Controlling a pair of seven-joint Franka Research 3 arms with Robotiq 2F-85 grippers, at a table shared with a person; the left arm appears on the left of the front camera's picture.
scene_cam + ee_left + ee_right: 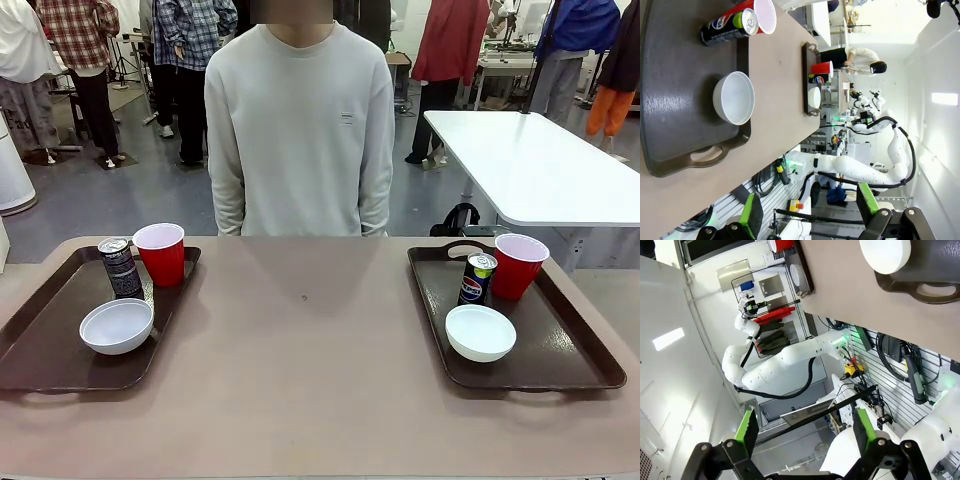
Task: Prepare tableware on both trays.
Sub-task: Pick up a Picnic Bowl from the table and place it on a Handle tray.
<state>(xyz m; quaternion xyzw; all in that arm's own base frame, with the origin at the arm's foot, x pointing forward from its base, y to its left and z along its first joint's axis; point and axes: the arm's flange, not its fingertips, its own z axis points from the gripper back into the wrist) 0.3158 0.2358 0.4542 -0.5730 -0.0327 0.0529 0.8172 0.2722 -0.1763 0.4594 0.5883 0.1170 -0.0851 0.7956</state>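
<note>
The left tray (45, 345) carries a black can (120, 268), a red cup (161, 253) and a white bowl (117, 326). On the right tray (565, 350) stand a black can (477, 278), a red cup (519, 266) and a white bowl (481, 332). My left gripper (810, 210) hangs open and empty off the table's near edge, looking at the left tray (675, 75) with its bowl (734, 97) and can (730, 28). My right gripper (805, 430) is open and empty too, away from the right tray (940, 260) and bowl (885, 254).
A person (300, 130) stands at the far side of the table with arms down. The brown tabletop (310, 350) lies between the two trays. A white table (540, 165) stands behind at the right.
</note>
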